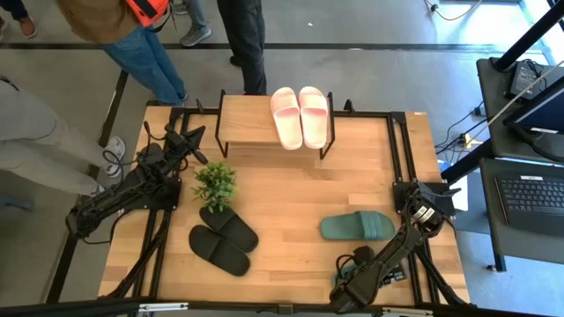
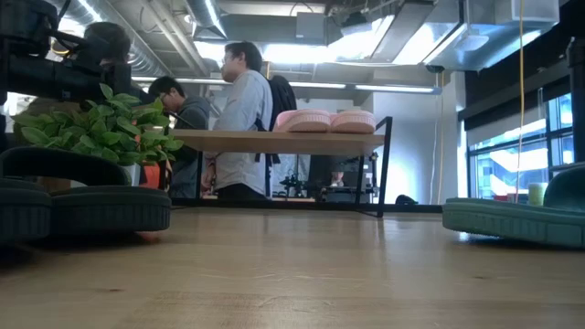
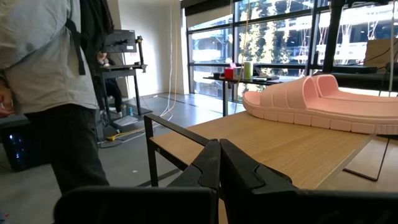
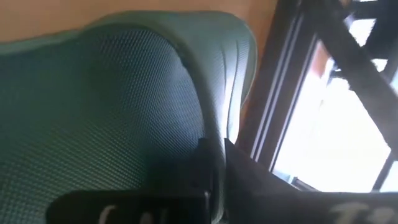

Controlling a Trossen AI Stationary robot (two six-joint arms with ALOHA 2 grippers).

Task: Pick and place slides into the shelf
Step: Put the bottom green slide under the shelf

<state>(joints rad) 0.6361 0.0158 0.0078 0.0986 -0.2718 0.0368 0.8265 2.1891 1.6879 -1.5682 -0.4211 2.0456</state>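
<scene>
The pale pink pair (image 1: pixel 300 116) lies sole-down on the right half of the shelf's wooden top (image 1: pixel 245 123); the low view also shows the pink pair (image 2: pixel 324 120) on that top (image 2: pixel 238 139). The black pair (image 1: pixel 225 238) and one sage green slide (image 1: pixel 357 226) lie flat on the table. The second green slide (image 4: pixel 106 106) fills the right wrist view, with my right gripper (image 4: pixel 214 171) shut on it near the table's near edge (image 1: pixel 354 264). My left gripper (image 3: pixel 219 155) is shut and empty, hovering at the shelf's left end (image 1: pixel 197 141). My right gripper pinches the second green slide by its raised rim (image 4: pixel 202 124) between the two fingers. A textured face of the slide is turned toward the wrist camera. The gripper hides the place of contact in the high view, so how the slide sits there cannot be told.
A small potted plant (image 1: pixel 216 183) stands on the table between the shelf and the black pair. Black frame rails (image 1: pixel 392 158) run along the table's sides. Several people (image 1: pixel 132 35) stand beyond the far edge. Bare wood (image 1: pixel 291 189) lies in the middle of the table.
</scene>
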